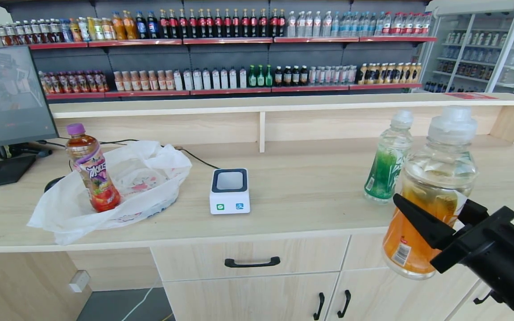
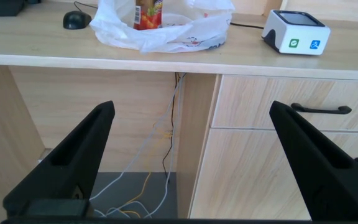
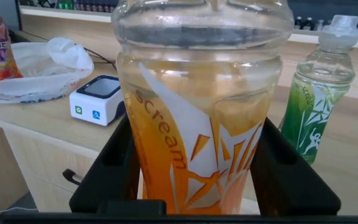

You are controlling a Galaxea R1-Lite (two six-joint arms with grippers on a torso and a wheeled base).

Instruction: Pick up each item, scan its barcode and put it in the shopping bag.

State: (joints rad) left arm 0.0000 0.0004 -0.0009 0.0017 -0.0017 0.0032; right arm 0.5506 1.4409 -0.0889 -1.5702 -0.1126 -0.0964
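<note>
My right gripper (image 1: 440, 225) is shut on an orange-labelled drink bottle (image 1: 429, 196), held upright in the air in front of the counter's right end; up close the orange bottle (image 3: 197, 124) sits between the black fingers (image 3: 110, 168). A green-labelled bottle (image 1: 387, 158) stands on the counter just behind it. The white barcode scanner (image 1: 230, 190) rests mid-counter. At the left, a red drink bottle with a purple cap (image 1: 91, 168) stands inside the white shopping bag (image 1: 150, 178). My left gripper (image 2: 185, 162) is open just above counter height, facing the cabinet front.
A monitor (image 1: 7, 98) stands at the counter's far left with a black mouse (image 2: 75, 20) near the bag. A raised wooden ledge (image 1: 283, 107) runs along the counter's back. Cabinet drawers and handles (image 1: 251, 262) sit below. Shelves of bottles line the wall behind.
</note>
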